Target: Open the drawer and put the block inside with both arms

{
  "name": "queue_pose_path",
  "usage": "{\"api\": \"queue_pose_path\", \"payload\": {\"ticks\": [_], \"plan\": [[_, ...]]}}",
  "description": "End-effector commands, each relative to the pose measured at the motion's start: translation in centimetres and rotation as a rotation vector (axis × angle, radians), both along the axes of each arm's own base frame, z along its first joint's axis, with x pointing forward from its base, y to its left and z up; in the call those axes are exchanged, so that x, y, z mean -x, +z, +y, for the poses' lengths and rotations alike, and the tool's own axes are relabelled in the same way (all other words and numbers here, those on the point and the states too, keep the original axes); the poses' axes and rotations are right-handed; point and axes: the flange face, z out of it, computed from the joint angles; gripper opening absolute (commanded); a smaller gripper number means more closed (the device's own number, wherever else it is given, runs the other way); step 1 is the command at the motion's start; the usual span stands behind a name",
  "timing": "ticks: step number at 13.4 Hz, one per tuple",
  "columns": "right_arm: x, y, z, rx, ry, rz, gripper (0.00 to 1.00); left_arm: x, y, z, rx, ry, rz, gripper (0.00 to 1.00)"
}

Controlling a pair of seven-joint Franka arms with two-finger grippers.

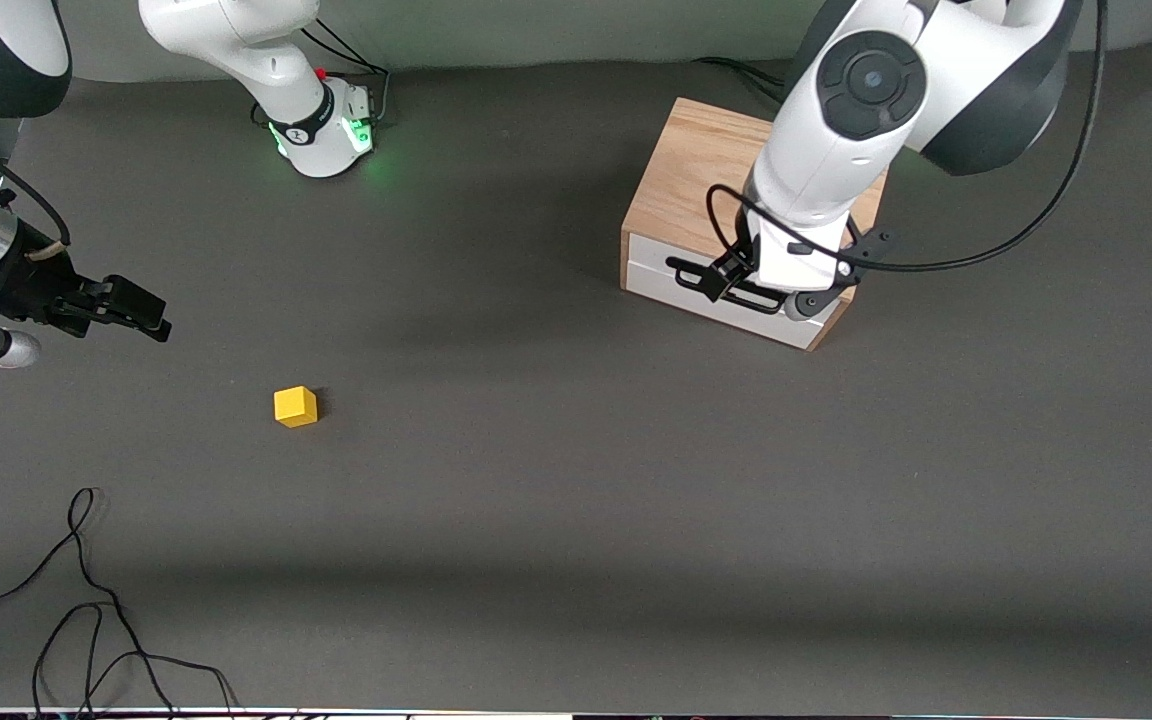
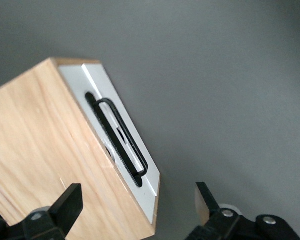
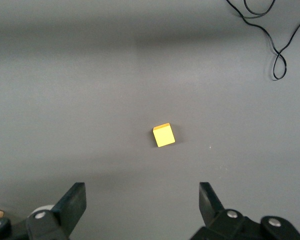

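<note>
The light oak box [image 1: 701,165] stands toward the left arm's end of the table. Its drawer [image 1: 681,290] is shut, with the white front and black bar handle [image 2: 121,136] facing the front camera. My left gripper [image 1: 784,292] hangs open over the box's front edge, astride the drawer front [image 2: 140,185], touching nothing. The yellow block [image 1: 295,407] lies on the table toward the right arm's end and shows in the right wrist view [image 3: 163,135]. My right gripper [image 1: 148,318] is open and empty over bare table, apart from the block.
A loose black cable [image 1: 86,610] lies on the grey table near the front edge, at the right arm's end; it also shows in the right wrist view [image 3: 272,37]. The right arm's green-lit base [image 1: 331,130] stands at the back.
</note>
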Motion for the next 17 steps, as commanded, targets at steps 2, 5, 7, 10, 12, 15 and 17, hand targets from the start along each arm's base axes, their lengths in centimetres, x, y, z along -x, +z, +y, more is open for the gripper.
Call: {"api": "queue_pose_path", "payload": {"ticks": [2,5,7,10,12,15,17], "plan": [[0.0,0.4,0.1,0.000,-0.014,0.004,1.00,1.0,-2.4,-1.5,-0.085,0.158,0.063,1.00],[0.0,0.4,0.0,-0.004,-0.018,0.006,1.00,1.4,-3.1,-1.1,-0.124,0.165,0.111,1.00],[0.0,0.2,0.0,-0.004,-0.018,0.009,1.00,1.1,-4.6,-1.2,-0.147,0.199,0.130,1.00],[0.0,0.2,0.1,-0.004,-0.016,0.010,1.00,0.2,-7.8,-1.6,-0.173,0.212,0.156,1.00],[0.0,0.2,0.1,-0.004,-0.016,0.010,1.00,-0.5,-9.9,-1.7,-0.186,0.215,0.156,1.00],[0.0,0.2,0.1,-0.004,-0.016,0.010,1.00,-1.7,-12.5,-2.2,-0.178,0.221,0.125,1.00],[0.0,0.2,0.1,-0.004,-0.016,0.010,1.00,-1.9,-14.2,-2.3,-0.193,0.219,0.138,1.00]]}}
